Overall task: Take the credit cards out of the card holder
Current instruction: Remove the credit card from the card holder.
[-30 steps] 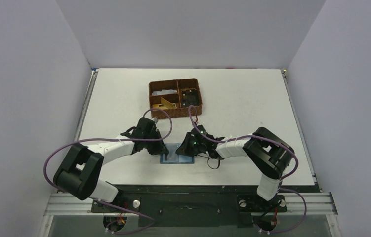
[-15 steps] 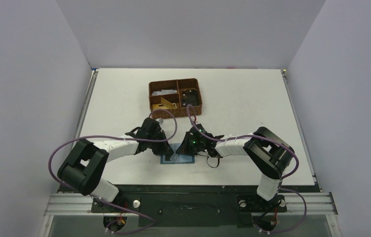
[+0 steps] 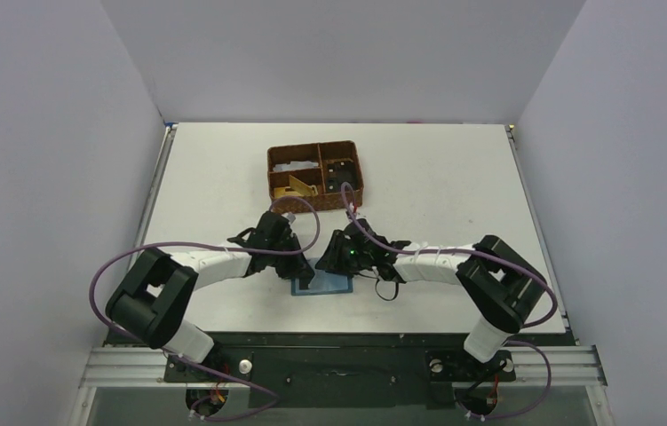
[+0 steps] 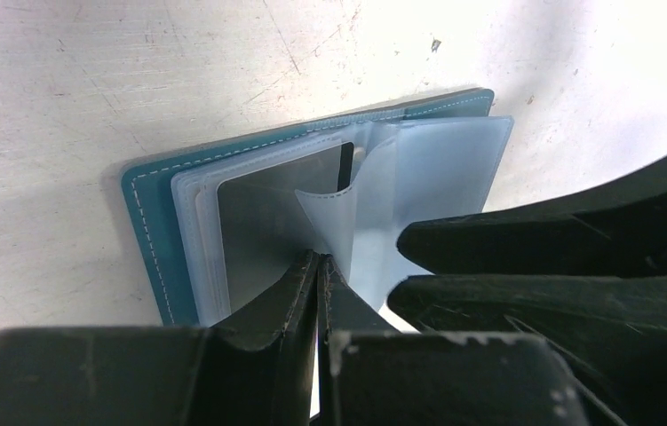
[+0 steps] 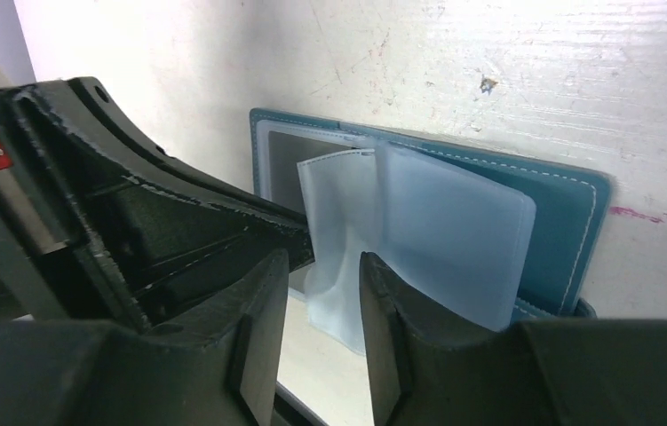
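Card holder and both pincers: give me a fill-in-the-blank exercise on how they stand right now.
The card holder lies ____ on the table. The left pincer, at the edge of a clear sleeve, is ____. The right pincer is ____.
Missing words: open; shut; open.

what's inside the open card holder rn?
Inside the card holder: frosted plastic sleeves, one curled upward; a grey card shows through a flat one. Any cards under the other sleeves are hidden.
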Robot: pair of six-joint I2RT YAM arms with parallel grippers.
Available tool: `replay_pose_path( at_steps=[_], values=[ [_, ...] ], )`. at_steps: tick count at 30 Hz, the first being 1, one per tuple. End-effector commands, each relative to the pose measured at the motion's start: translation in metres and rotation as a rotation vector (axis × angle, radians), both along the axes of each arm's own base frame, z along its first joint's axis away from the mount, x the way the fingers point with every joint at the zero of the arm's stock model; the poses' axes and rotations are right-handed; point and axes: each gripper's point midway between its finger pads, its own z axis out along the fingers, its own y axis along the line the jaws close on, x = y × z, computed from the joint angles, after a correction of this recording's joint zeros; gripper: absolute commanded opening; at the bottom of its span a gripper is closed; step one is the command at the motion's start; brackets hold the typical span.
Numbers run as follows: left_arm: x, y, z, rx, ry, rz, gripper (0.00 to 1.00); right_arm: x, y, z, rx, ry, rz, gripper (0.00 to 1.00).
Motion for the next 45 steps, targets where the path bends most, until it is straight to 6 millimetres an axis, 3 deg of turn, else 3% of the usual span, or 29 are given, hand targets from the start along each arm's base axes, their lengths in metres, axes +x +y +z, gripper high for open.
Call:
replay_pose_path(
  at_steps=[1,9,20,30,39,45],
  values=[
    [0.009,-0.004,0.002,0.002,-0.026,0.01,0.0,0.016,0.002,0.036,0.03,-0.081,-0.042,0.34],
    [0.01,-0.013,0.011,-0.023,-0.046,-0.007,0.0,0.019,-0.03,0.042,-0.082,-0.114,-0.138,0.43],
    [0.018,-0.038,0.039,-0.096,-0.108,-0.03,0.0,0.018,-0.063,0.055,-0.154,-0.167,-0.21,0.45],
    [0.018,-0.066,0.03,-0.088,-0.085,-0.077,0.0,0.013,-0.086,0.066,-0.176,-0.201,-0.263,0.45],
    [0.016,-0.072,-0.001,-0.03,-0.028,-0.082,0.0,0.008,-0.105,0.069,-0.197,-0.219,-0.304,0.47],
    [0.015,-0.075,0.005,-0.036,-0.041,-0.083,0.0,0.007,-0.107,0.069,-0.205,-0.22,-0.298,0.47]
  ],
)
